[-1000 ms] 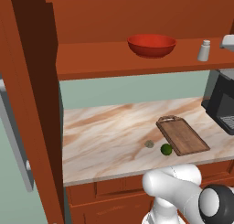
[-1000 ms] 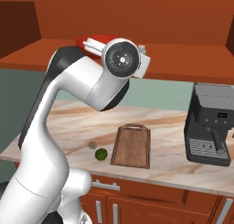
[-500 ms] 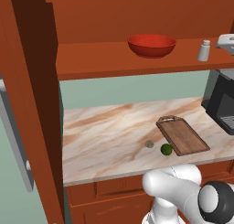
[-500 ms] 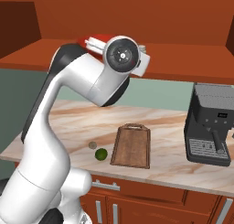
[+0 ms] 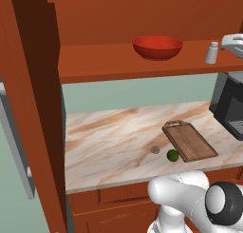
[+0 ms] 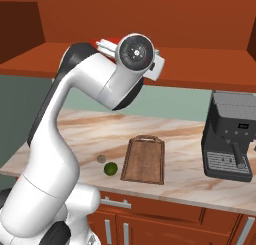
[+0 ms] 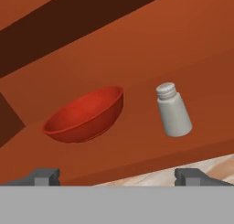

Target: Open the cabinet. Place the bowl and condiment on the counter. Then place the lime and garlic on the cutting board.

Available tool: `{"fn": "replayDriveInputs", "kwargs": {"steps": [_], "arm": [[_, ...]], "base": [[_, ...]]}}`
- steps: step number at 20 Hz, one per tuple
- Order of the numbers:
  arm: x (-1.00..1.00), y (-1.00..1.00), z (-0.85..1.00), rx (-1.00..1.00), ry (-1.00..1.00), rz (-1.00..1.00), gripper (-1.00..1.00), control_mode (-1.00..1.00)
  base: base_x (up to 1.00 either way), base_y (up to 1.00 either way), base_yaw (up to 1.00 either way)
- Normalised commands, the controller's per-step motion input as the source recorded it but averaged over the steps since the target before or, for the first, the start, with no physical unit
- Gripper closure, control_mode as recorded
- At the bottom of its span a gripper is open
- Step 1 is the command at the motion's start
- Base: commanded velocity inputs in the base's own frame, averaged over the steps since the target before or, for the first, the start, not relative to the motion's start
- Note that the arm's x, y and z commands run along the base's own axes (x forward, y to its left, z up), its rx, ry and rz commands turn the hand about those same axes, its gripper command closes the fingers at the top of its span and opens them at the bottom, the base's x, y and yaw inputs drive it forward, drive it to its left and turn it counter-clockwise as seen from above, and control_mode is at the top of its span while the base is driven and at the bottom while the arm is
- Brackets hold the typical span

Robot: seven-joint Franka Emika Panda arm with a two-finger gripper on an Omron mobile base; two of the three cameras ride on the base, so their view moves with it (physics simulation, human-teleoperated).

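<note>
Lengthwise, the cutting board (image 5: 190, 141) runs near-to-far on the counter (image 5: 109, 141), loop handle at its far end; fingers (image 7: 45, 176) stand wide.

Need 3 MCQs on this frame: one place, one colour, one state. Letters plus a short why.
1. Where is the bowl?
A. on the cabinet shelf
B. on the counter
C. on the cutting board

2. What colour is the lime?
A. yellow
B. dark green
C. red

3. How is the claw?
A. shut on the condiment
B. shut on the bowl
C. open, holding nothing

Answers:
1 A: it sits on the shelf of the cabinet, left of the condiment, above the counter.
2 B: a dark green ball on the counter, beside the cutting board and the garlic.
3 C: the hand view shows the fingertips wide apart, short of both items.
</note>
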Motion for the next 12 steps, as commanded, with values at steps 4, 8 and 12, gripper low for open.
{"fn": "replayDriveInputs", "kwargs": {"steps": [4,8,12], "arm": [[0.17,0.0,-0.18,0.0,0.01,0.0,-1.0,-1.0],[0.1,-0.07,-0.19,0.0,0.01,0.0,-1.0,-1.0],[0.1,-0.14,-0.1,0.0,0.0,0.0,-1.0,-1.0]], "base": [[0.0,0.0,0.0],[0.0,0.0,0.0],[0.0,0.0,0.0]]}}
